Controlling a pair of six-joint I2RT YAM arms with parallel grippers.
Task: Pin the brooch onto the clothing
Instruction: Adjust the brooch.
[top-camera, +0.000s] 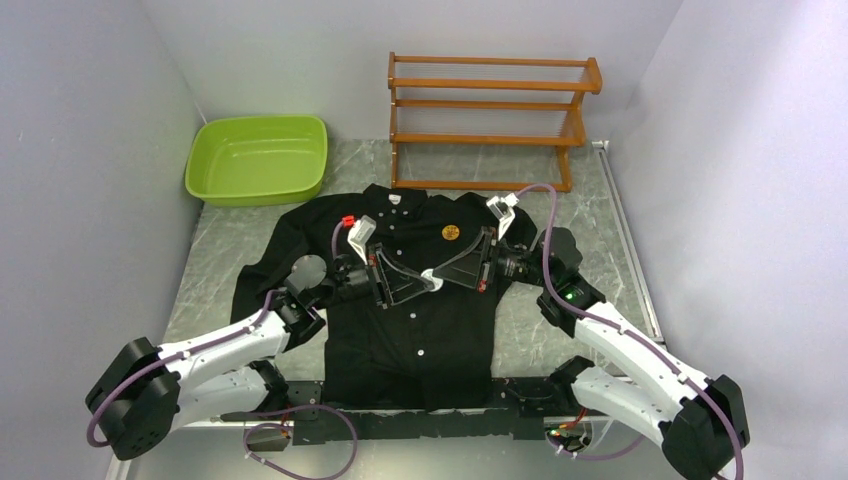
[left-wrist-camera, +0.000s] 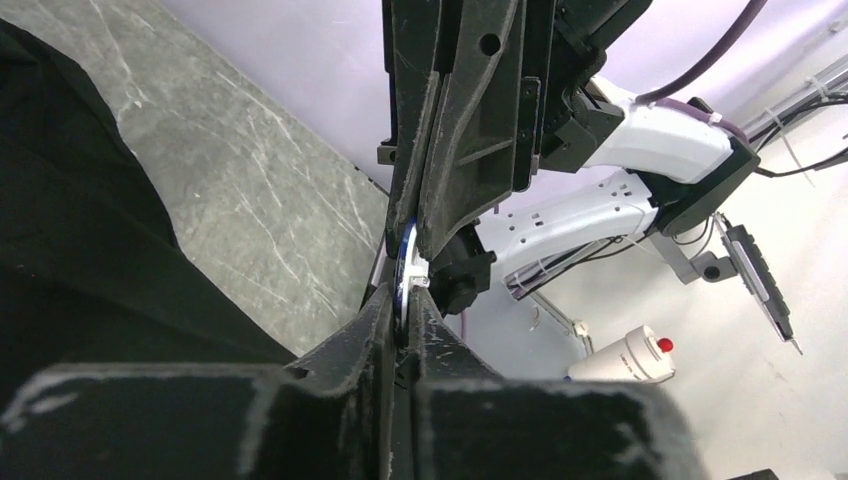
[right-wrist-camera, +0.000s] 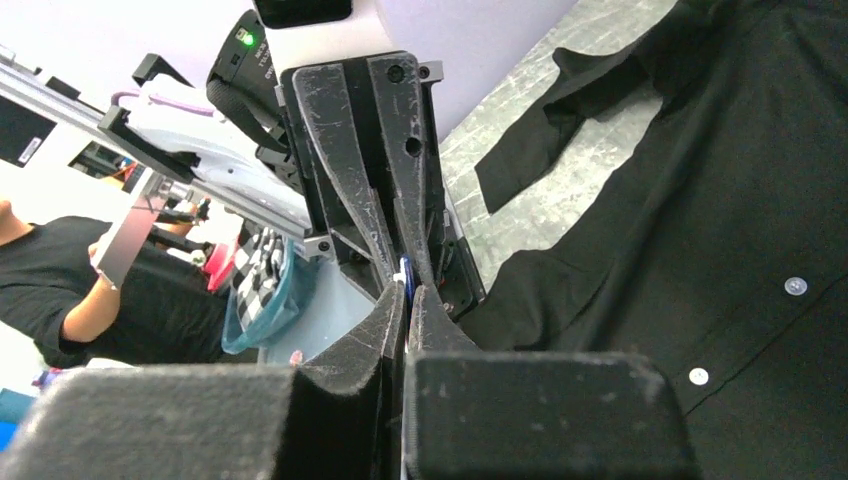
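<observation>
The left fingers and the right fingers meet tip to tip. Each pair is pressed narrow, with no gap to see between the pads. Both pairs pinch the same small thin disc, silver with a blue rim, which lies flat between them. The left pair grips its lower edge in the left wrist view, and the right pair comes down on it from the opposite side.

Directly beneath the joined tips lies the black shirt, spread flat and front up, with its row of white buttons running under the fingers. The tips are well above the cloth and do not touch it.

Just beyond the fingers, toward the collar and a little to the right-arm side, the round orange brooch rests on the shirt's chest, apart from both pairs.

Farther out, the grey marbled table shows around the shirt. Well beyond the left fingers sits a green basin, and well beyond the right fingers stands a wooden rack.
</observation>
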